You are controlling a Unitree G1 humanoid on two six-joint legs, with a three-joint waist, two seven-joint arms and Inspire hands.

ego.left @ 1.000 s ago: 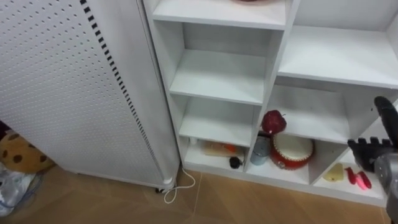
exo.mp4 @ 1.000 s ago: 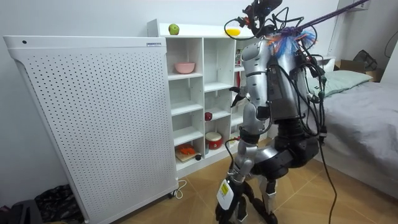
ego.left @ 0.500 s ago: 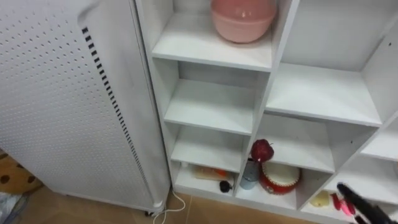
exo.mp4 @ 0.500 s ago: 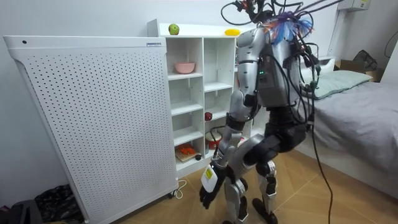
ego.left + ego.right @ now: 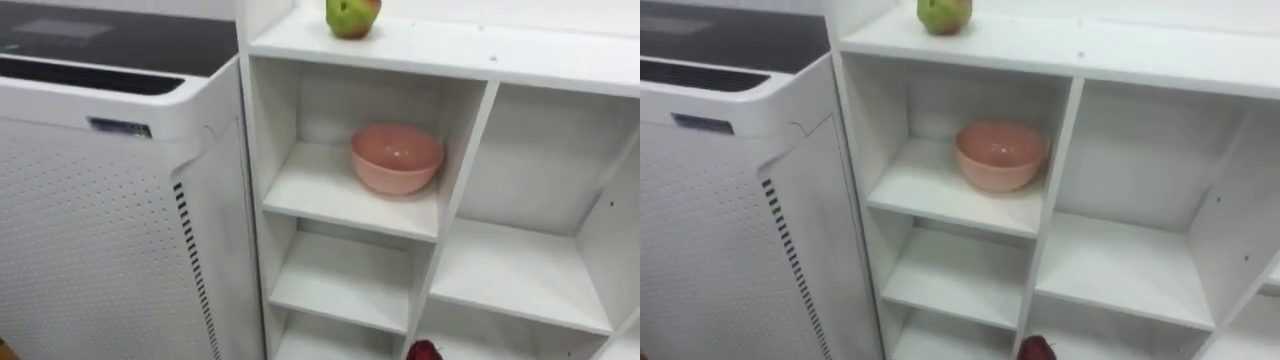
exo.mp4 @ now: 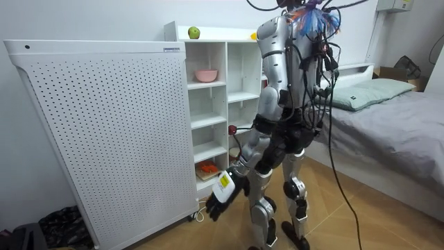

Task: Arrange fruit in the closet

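A green apple (image 5: pixel 352 14) rests on the top board of the white closet (image 5: pixel 470 50), at its left end. One cell below it stands an empty pink bowl (image 5: pixel 396 157). A dark red fruit (image 5: pixel 424 351) peeks up at the lower edge of the eye view, in a lower cell. In the room view I stand upright facing the closet (image 6: pixel 215 45), with the green apple (image 6: pixel 193 32) on top and a yellow fruit (image 6: pixel 253 35) beside my shoulder. My left hand (image 6: pixel 219 201) hangs low by my knee, its fingers relaxed and holding nothing.
A tall white perforated appliance (image 5: pixel 100 220) stands tight against the closet's left side. Several closet cells (image 5: pixel 345 280) are bare. A red drum (image 6: pixel 238 157) and orange items (image 6: pixel 208 167) fill the bottom cells. A bed (image 6: pixel 395 125) lies at the room view's right.
I have straightened up from a crouch. My view has swung from the bottom cells to the top of the closet, and my right hand has dropped out of it.
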